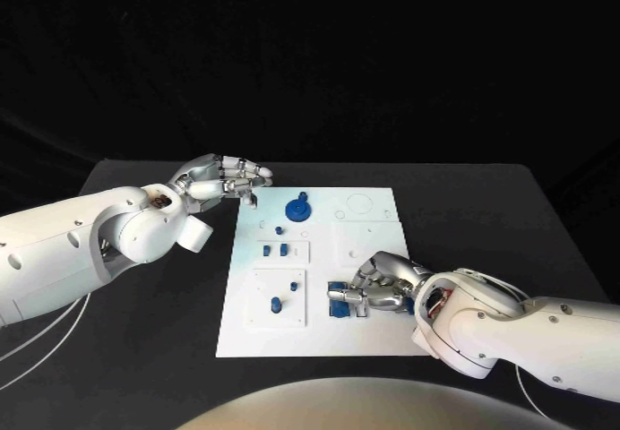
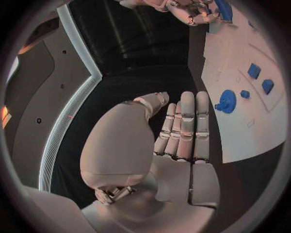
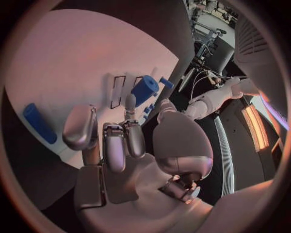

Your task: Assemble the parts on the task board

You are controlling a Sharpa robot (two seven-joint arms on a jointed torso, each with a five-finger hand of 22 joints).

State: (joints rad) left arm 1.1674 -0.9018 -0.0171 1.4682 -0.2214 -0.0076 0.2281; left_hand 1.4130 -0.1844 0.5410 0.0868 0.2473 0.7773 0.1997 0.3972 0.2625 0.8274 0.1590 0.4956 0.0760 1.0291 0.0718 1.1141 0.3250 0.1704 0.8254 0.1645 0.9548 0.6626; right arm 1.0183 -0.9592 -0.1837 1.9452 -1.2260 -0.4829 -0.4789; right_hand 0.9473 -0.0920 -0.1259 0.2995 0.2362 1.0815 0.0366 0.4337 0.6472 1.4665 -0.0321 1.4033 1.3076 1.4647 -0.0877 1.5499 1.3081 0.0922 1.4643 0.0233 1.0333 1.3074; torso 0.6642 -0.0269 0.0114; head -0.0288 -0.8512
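Observation:
The white task board (image 1: 374, 233) lies mid-table. A blue gear (image 1: 298, 210) stands near its far edge, and small blue parts (image 1: 275, 251) sit in its left panels. My right hand (image 1: 382, 285) is on the board's near right part, fingers curled, with a blue cylinder part (image 1: 341, 300) pinched between thumb and fingertip (image 3: 129, 101); the same part (image 3: 144, 90) shows in the right wrist view. My left hand (image 1: 222, 182) hovers off the board's far left corner, fingers (image 2: 185, 126) straight and holding nothing. The gear (image 2: 227, 101) lies beyond them.
Another blue part (image 1: 275, 306) rests in the near left panel, and a long blue piece (image 3: 38, 124) lies on the board beside my right hand. Black table (image 1: 155, 349) surrounds the board. My right hand (image 2: 188, 9) is also seen in the left wrist view.

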